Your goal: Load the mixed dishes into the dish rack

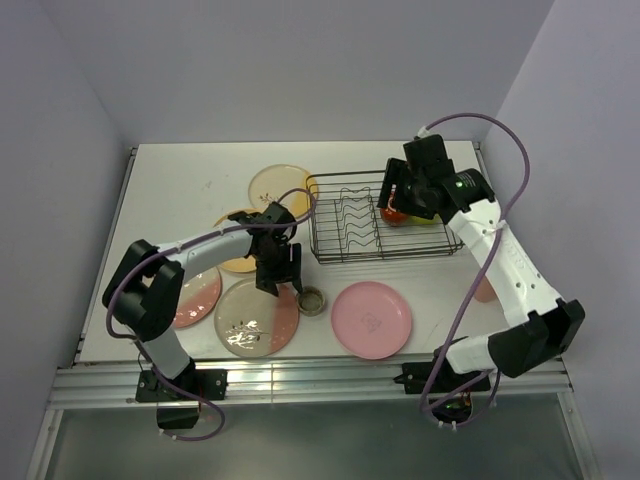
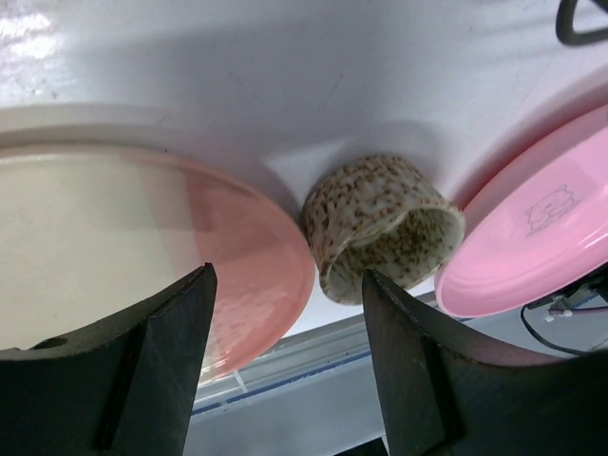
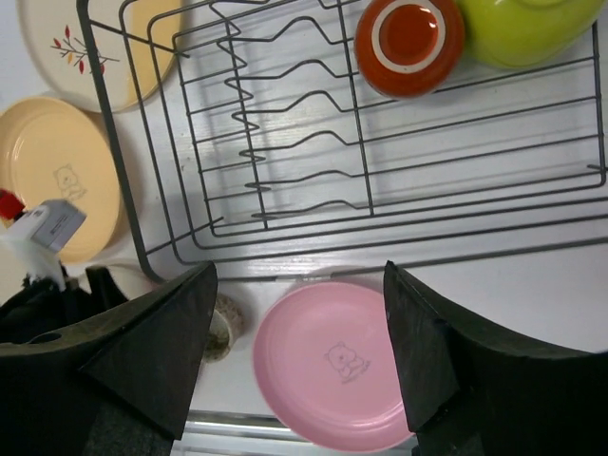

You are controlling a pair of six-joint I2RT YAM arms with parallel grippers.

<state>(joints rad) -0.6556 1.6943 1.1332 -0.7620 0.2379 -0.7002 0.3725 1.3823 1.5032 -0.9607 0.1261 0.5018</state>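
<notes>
While the left claw (image 2: 285, 285) hangs with its jaws apart and nothing between them, the small speckled cup (image 2: 380, 233) sits just beyond its fingertips near the front edge of the table (image 1: 170, 180), between the cream-and-pink plate (image 2: 123, 237) and the pink plate (image 2: 532, 228) and just beside both rims. The right claw (image 3: 299, 275) gapes empty too, above the dish rack (image 3: 285, 142), where the dark red mug (image 3: 408, 38) and the lime-yellow bowl (image 3: 527, 28) sit at the right end; no plate stands in the dividers. The likely trouble is crowding: a finger landing on the cream-and-pink plate's rim instead of beside the cup could tip that plate or squirt the little round cup away, and 2 arms meeting over the rack could knock each other.
</notes>
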